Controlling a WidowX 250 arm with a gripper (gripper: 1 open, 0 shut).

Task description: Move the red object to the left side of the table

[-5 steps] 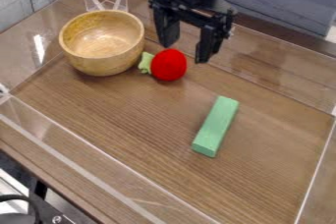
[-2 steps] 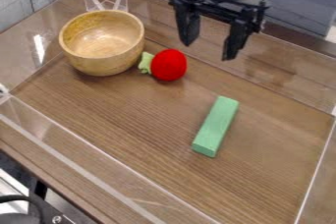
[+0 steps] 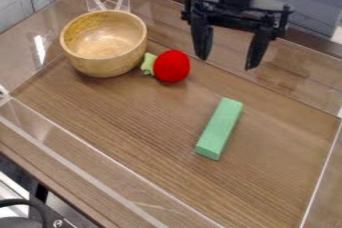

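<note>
While the gripper hangs spread and empty, right of and beyond the red object | red object rests just right of wooden bowl on table | step: approach, no grasp yet | next: centre over it, descend, pinch.

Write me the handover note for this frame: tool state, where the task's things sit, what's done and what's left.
Tool: open, empty, pointing down, up and to the right of the red object in the picture, not touching it.
Red object: on the table, right beside the wooden bowl; leafy end toward the bowl.
Green block: lying nearer the camera, apart from both.
Done: nothing visible; the red object is not gripped.
Left: bring the tool over it, grasp, carry it to the left side, release.
</note>
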